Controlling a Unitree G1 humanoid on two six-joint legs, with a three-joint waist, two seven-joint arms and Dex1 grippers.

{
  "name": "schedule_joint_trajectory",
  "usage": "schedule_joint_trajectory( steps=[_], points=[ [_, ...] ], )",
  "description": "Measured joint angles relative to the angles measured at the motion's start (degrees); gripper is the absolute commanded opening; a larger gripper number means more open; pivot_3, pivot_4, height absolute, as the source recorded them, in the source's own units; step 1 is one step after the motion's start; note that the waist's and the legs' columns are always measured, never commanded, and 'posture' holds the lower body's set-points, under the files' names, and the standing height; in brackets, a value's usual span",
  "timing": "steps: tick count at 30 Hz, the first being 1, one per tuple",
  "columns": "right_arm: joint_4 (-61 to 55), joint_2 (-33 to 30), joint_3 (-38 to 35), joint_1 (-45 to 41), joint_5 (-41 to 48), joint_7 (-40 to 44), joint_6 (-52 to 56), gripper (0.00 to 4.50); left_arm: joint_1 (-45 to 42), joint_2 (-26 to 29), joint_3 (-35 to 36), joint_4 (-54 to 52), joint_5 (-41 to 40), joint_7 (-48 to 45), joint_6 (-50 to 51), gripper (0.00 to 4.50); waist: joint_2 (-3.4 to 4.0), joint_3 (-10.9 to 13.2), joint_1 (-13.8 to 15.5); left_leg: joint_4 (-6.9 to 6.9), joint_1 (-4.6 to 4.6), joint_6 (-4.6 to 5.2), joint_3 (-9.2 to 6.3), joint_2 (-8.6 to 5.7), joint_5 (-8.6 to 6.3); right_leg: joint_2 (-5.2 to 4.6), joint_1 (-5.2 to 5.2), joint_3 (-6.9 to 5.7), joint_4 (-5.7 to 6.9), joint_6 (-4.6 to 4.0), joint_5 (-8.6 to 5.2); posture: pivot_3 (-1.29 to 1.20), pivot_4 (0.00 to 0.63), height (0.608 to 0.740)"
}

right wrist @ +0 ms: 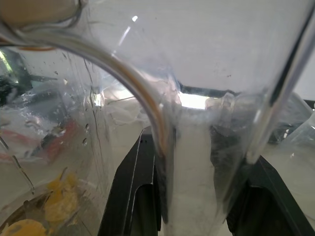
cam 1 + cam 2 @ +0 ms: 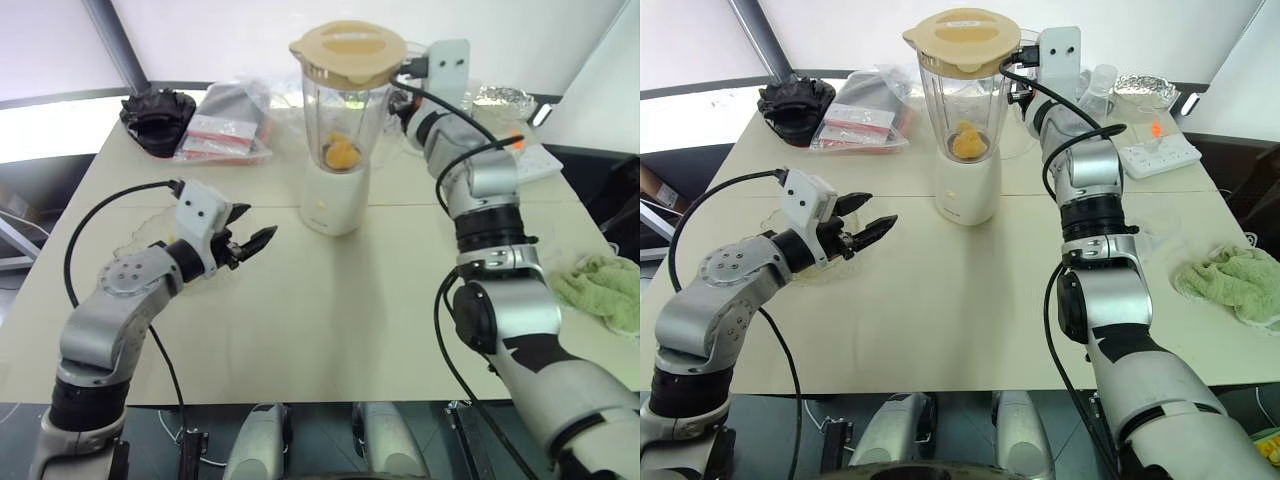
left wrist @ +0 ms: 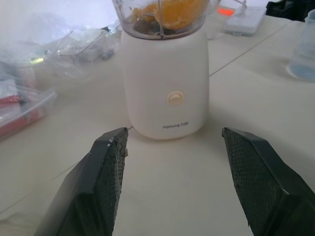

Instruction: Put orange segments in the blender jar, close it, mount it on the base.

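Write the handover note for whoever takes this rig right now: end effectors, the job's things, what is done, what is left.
Left end effector: open, holding nothing, hovering over the table and pointing toward the base.
Right end effector: shut on the blender jar's handle, at the jar's right side.
Blender jar: upright on the base, cream lid on top, orange segments inside at the bottom.
Done: segments loaded, lid on, jar standing on the base.
Left: I cannot tell whether the jar is fully seated; confirm that, then release the handle and draw the right arm back.
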Motion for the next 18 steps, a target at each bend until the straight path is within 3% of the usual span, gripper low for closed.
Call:
schedule_joint_trajectory(
  steps=[4,11,12,18],
  points=[
    [0.0,0.2,-0.2,0.0,0.2,-0.1,0.4,0.95,0.0,0.0,0.0,0.0,0.0,0.0,0.4,3.16,-0.01,0.0,-0.1,0.0,0.1,0.0,-0.01,0.0,0.0,0.02,0.08,-0.01,0.02,0.0,0.0,0.0,0.15,0.74],
    [-0.2,0.1,0.6,4.0,-0.6,0.6,2.1,4.22,0.4,0.1,0.0,-0.4,0.0,0.1,0.7,3.22,-0.04,0.0,-0.3,0.0,0.23,0.0,-0.01,0.0,0.0,0.01,0.23,0.0,0.0,0.0,0.0,0.0,0.15,0.74],
    [-0.2,0.1,0.6,4.4,-0.7,0.6,2.3,4.48,0.5,0.0,0.0,-0.4,-0.1,0.1,0.7,3.22,-0.04,0.0,-0.4,0.0,0.23,0.0,-0.01,0.0,0.0,0.01,0.23,0.0,0.01,0.0,0.0,0.0,0.15,0.74],
    [-14.6,-0.4,0.4,12.9,0.5,2.8,6.1,4.48,0.4,-1.9,0.2,-0.7,-2.9,0.6,2.4,3.22,-0.05,0.0,-0.4,-0.03,0.23,0.0,-0.1,0.08,0.0,0.04,0.23,-0.06,0.02,0.0,0.0,0.0,0.15,0.74]
  ],
)
